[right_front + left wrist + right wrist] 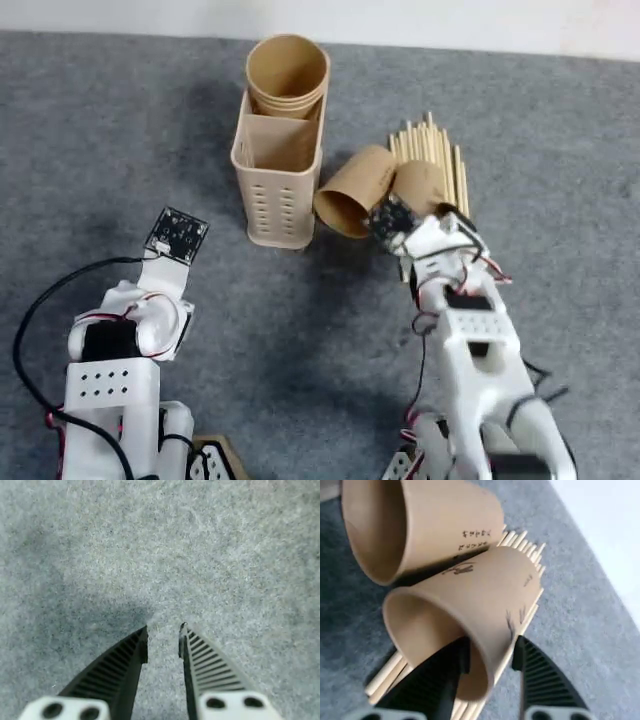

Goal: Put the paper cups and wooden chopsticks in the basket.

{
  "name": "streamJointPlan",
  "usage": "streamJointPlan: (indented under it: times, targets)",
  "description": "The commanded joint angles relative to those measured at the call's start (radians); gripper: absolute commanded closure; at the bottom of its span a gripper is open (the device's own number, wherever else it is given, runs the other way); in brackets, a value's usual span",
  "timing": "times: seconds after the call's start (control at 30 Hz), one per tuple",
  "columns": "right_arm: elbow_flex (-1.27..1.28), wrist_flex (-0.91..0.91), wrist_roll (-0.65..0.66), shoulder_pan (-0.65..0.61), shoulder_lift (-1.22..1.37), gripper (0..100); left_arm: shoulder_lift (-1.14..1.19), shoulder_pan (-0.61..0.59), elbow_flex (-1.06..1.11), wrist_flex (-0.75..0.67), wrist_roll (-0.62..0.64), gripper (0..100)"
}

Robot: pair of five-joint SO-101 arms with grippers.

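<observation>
Grey fuzzy carpet (560, 150) covers the counter. The right arm (470, 345) stretches forward on the right side of the basket (272, 200) and dips low at its tip. The right claw (490, 652) is open just a little. The rim of the near cup (470, 610) sits in the gap, with one finger (445, 675) at the cup's mouth and the other finger outside its wall.

The left arm (120, 340) is folded back, well apart from the basket on its left side. The left claw (163, 627) points down at bare carpet, with a narrow gap and nothing in it.

The basket stands upright. A stack of cups (287, 70) stands in its far part. The second cup (355, 190) lies on its side just beside the basket. The near cup lies next to it, farther from the basket. The chopsticks (440, 150) lie in a bundle under the near cup.
</observation>
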Motion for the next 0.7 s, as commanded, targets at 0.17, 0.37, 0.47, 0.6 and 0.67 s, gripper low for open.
streamJointPlan:
  times: [0.17,0.37,0.47,0.6,0.67]
  targets:
    - [-0.367,0.384,-0.249,0.027,0.01,99.2,-0.007,0.001,-0.001,-0.032,-0.006,86]
    - [-0.805,0.878,-0.327,0.035,-0.059,99.2,-0.01,0.001,0.039,-0.091,-0.006,86]
    - [-1.075,1.041,-0.42,0.03,-0.058,99.2,-0.013,0.001,0.039,-0.092,-0.006,86]
    - [-1.402,1.138,-0.582,-0.062,-0.058,99.2,-0.013,0.001,0.041,-0.094,-0.006,86]
    - [-1.511,1.141,-0.66,-0.151,-0.044,99.2,-0.013,0.001,0.041,-0.094,-0.006,86]
